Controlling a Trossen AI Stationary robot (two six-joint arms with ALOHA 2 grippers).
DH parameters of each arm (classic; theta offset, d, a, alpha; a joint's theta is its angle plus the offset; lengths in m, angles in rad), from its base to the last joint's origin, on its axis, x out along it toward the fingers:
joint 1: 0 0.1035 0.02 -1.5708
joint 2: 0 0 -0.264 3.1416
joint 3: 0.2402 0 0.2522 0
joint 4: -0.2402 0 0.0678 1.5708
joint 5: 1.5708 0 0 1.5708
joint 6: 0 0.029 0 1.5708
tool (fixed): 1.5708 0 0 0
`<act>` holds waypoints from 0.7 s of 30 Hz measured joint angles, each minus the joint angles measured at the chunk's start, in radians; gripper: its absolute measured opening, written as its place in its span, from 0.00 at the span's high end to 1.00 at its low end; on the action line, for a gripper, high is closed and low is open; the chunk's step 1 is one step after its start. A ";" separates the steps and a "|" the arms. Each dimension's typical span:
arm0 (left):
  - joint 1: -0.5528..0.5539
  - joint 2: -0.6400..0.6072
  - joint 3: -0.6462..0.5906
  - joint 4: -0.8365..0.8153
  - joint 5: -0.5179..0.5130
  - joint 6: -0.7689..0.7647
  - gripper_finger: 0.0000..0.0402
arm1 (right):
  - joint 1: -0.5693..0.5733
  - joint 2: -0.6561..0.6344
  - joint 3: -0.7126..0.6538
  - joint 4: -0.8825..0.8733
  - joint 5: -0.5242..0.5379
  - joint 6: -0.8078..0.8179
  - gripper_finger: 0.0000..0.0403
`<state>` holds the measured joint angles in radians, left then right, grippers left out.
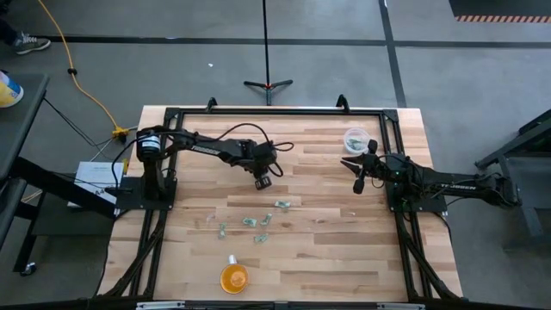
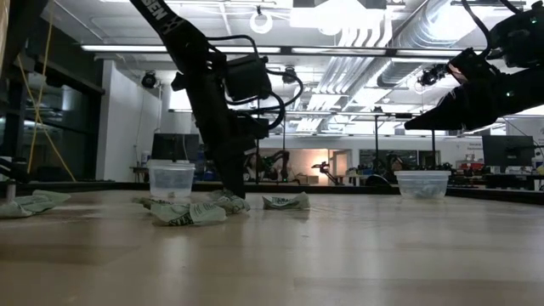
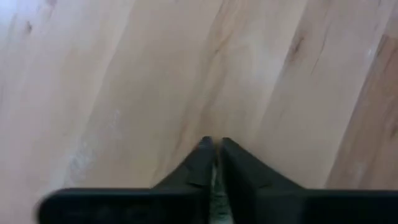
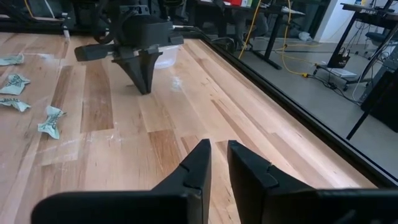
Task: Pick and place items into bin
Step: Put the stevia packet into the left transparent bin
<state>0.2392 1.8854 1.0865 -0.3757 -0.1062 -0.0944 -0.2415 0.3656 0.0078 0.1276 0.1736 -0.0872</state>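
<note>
Left gripper (image 1: 263, 182), clenched on a pale-green wrapped piece (image 3: 216, 193), touches the table (image 1: 327, 241); other pieces (image 1: 250, 222) lie nearer. Right gripper (image 1: 358, 185) hovers slightly open.

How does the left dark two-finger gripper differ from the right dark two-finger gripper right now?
The left gripper points down with its tip at the wooden table; the right gripper hangs raised above it, angled more level. The left gripper is near the pale-green wrapped pieces; the right gripper is beside the clear plastic cup. Both are dark, fingers close together.
</note>
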 joint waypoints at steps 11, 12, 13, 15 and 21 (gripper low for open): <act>0.012 0.005 0.238 -0.428 -0.168 0.212 0.93 | 0.000 0.000 0.000 -0.005 -0.001 0.003 0.90; 0.018 0.005 0.254 -0.474 -0.187 0.207 0.95 | 0.000 0.000 0.000 -0.005 -0.001 0.003 0.89; 0.023 0.007 0.269 -0.503 -0.195 0.198 0.95 | 0.000 0.000 0.000 -0.004 0.000 0.004 0.89; 0.030 0.006 0.289 -0.539 -0.209 0.178 0.95 | 0.000 0.000 0.000 -0.005 0.000 0.004 0.89; 0.036 0.004 0.304 -0.604 -0.251 0.177 0.93 | 0.000 0.000 0.000 -0.013 -0.001 0.001 0.91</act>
<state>0.2756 1.8896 1.3905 -0.9792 -0.3567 0.0830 -0.2415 0.3660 0.0078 0.1148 0.1730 -0.0864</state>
